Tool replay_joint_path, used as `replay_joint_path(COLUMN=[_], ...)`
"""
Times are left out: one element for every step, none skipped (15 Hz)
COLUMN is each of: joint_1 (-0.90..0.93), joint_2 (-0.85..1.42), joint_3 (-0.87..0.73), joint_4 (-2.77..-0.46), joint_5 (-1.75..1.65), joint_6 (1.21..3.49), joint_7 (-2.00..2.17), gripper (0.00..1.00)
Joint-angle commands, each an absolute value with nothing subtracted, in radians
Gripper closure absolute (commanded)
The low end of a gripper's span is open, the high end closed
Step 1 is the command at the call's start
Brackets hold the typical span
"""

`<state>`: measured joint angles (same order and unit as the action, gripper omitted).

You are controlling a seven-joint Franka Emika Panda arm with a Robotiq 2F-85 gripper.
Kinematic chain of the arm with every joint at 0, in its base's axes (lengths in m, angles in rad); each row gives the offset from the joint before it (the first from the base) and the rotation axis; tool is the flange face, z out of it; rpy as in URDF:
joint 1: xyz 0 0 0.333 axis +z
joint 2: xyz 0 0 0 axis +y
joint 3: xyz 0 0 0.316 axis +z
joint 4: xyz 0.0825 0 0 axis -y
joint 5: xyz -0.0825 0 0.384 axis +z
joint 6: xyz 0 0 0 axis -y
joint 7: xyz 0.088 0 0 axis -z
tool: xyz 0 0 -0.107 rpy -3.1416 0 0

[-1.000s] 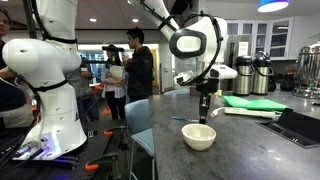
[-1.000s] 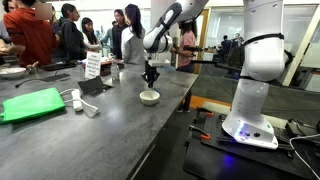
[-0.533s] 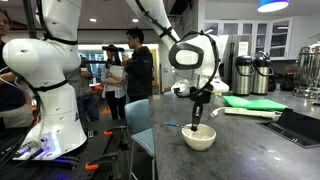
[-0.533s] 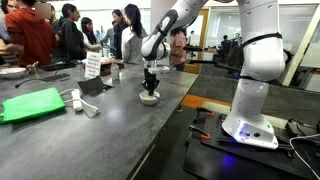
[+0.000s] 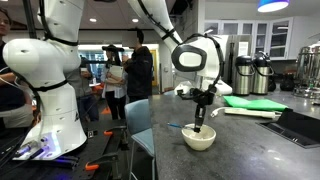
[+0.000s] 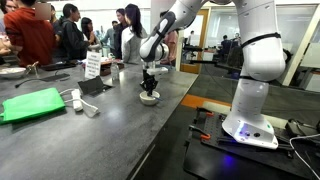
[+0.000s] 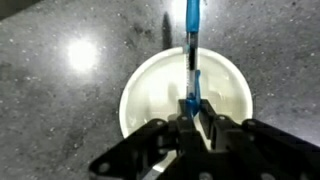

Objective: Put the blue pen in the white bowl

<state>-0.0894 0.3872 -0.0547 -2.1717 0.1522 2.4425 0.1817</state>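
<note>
The arm is doing the placing step: the gripper (image 7: 190, 118) is hanging low, directly above the white bowl (image 7: 140, 90), and in both exterior views its fingertips are reaching down to about the level of the bowl's rim (image 5: 199, 140) (image 6: 149, 99). In the wrist view the jaws are standing almost together, with only a thin gap, and they are pinching one end of the blue pen (image 7: 191, 40). From the fingertips the pen is running straight forward, away from the tool, over the inside of the bowl and past the far rim, so its free end is lying above the grey counter (image 7: 60, 120) beyond the bowl. Whether the pen is touching the rim, I cannot tell. The pen is therefore over the bowl but not yet left inside it. In my judgement the next move is asking for a small tilt or pull-back, so that more of the pen is coming inside the rim, and then a gentle opening of the jaws; if it is released as it is now, the long free end may be tipping the pen out onto the counter.
</note>
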Motion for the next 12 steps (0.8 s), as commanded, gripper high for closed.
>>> replay_joint_path(joint_1=[-0.068,-0.068,-0.068,-0.069,-0.070,-0.068,-0.070,-0.067,-0.064,-0.065,-0.060,-0.059], joint_2=[0.410,0.417,0.425,0.435,0.444,0.454,0.461,0.464,0.464,0.463,0.454,0.446], joint_3=[-0.080,-0.082,-0.084,-0.085,-0.084,-0.087,-0.085,-0.088,-0.091,-0.090,-0.094,-0.095], joint_4=[-2.135,-2.124,-2.112,-2.099,-2.089,-2.079,-2.072,-2.071,-2.070,-2.070,-2.077,-2.084], joint_5=[0.119,0.114,0.110,0.108,0.109,0.106,0.110,0.105,0.100,0.101,0.095,0.091], joint_6=[2.439,2.433,2.429,2.424,2.424,2.424,2.425,2.437,2.440,2.437,2.442,2.441], joint_7=[0.205,0.205,0.200,0.198,0.193,0.197,0.193,0.196,0.199,0.197,0.202,0.202], gripper=[0.96,0.96,0.96,0.96,0.96,0.96,0.58,0.57,0.50,0.44,0.35,0.28])
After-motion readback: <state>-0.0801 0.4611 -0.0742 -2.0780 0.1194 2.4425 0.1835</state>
